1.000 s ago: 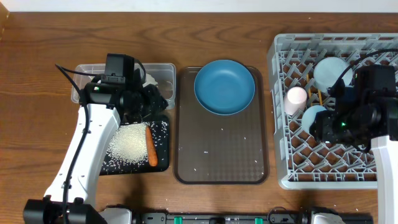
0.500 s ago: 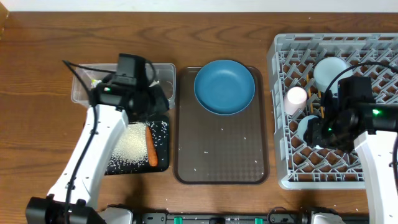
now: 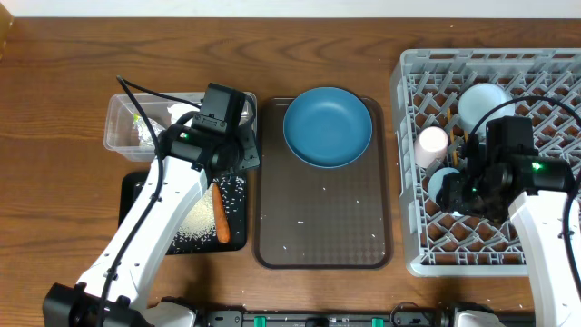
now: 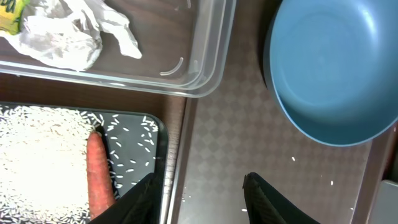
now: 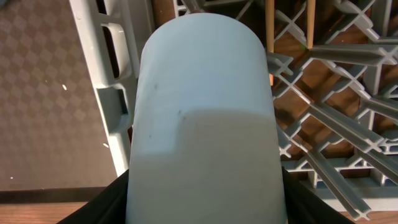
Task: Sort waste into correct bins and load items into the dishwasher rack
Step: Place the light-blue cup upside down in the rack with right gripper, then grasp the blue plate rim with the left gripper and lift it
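My left gripper [image 3: 243,151] [image 4: 200,180] hangs open and empty over the seam between the black tray [image 4: 140,149] and the brown serving tray [image 4: 230,137]. On the black tray lie the rice [image 3: 195,222] and the carrot [image 3: 221,218] [image 4: 99,171]. Tissue [image 4: 59,37] and a yellow wrapper [image 4: 9,12] sit in the clear tub [image 3: 123,136]. The blue plate [image 3: 327,125] rests at the far end of the serving tray. Over the grey rack [image 3: 408,263], my right gripper [image 3: 456,187] [image 5: 205,199] is shut on the light blue cup [image 5: 205,112]. Pink cup [image 3: 432,143], pale bowl [image 3: 483,102] and chopsticks [image 5: 270,25] are in the rack.
A few loose rice grains [image 3: 300,221] lie scattered on the brown serving tray. The rack's left wall [image 5: 102,93] stands just left of the held cup. Bare wooden table [image 3: 54,218] stretches to the left of the bins.
The left gripper has turned almost on the spot, over the seam between the black tray and the serving tray. The right gripper, still holding the cup, has shifted left inside the rack.
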{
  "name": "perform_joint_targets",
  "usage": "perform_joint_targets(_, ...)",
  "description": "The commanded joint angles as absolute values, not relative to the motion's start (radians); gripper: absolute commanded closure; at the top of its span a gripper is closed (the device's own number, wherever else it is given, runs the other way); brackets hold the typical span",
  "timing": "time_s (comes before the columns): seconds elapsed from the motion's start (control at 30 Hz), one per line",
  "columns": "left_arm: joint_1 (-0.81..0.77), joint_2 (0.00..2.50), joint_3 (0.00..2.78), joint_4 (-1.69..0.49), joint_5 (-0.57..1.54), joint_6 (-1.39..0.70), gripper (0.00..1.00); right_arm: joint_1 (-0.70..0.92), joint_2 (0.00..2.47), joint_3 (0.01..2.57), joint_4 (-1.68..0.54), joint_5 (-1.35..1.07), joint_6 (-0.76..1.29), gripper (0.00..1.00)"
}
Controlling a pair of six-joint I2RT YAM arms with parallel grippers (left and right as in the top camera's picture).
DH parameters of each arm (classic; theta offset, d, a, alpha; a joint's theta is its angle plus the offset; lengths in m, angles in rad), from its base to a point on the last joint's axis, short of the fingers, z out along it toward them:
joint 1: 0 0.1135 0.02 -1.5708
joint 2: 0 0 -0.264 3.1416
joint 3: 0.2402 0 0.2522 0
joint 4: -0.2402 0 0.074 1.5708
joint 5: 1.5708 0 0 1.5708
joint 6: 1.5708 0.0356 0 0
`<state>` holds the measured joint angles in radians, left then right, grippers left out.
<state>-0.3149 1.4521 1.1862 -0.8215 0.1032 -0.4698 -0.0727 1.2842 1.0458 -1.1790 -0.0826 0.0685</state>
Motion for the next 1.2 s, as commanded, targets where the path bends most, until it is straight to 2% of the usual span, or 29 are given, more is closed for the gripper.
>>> perform_joint_targets(0.0, -0.317, 1.451, 1.193, -0.822, 0.077, -0.456, 0.53, -0.077, 1.314, 1.037, -1.181, -0.094, 0.090, 0.64)
perform_joint_targets(0.13, -0.317, 1.451, 1.193, -0.822, 0.077, -0.456, 0.53, -0.077, 1.347, 1.037, -1.182, -0.094, 0.091, 0.63)
perform_joint_targets(0.23, -0.316, 1.451, 1.193, -0.825, 0.077, -0.456, 0.53, -0.077, 1.368, 1.037, -1.180, -0.094, 0.090, 0.54)
perform_joint_targets(0.3, -0.316, 1.451, 1.193, -0.826, 0.077, -0.456, 0.53, -0.077, 1.373, 1.037, -1.175, -0.095, 0.090, 0.41)
perform_joint_targets(0.37, -0.317, 1.451, 1.193, -0.826, 0.077, -0.456, 0.53, -0.077, 1.373, 1.039, -1.170, -0.099, 0.089, 0.17)
perform_joint_targets(0.4, -0.317, 1.451, 1.193, -0.826, 0.077, -0.453, 0.52, -0.077, 1.373, 1.042, -1.170, -0.099, 0.089, 0.09)
perform_joint_targets(0.47, -0.317, 1.451, 1.193, -0.826, 0.077, -0.441, 0.52, -0.077, 1.373, 1.048, -1.170, -0.107, 0.089, 0.01)
perform_joint_targets(0.8, -0.321, 1.451, 1.193, -0.821, 0.077, -0.422, 0.52, -0.077, 1.373, 1.140, -1.179, -0.114, 0.043, 0.01)
perform_joint_targets(1.0, -0.358, 1.451, 1.193, -0.798, 0.077, -0.422, 0.52, -0.075, 1.372, 1.288, -1.206, -0.327, -0.025, 0.01)
perform_joint_targets(1.17, -0.360, 1.452, 1.193, -0.736, 0.096, -0.427, 0.52, -0.051, 1.371, 1.371, -1.207, -0.325, -0.027, 0.01)
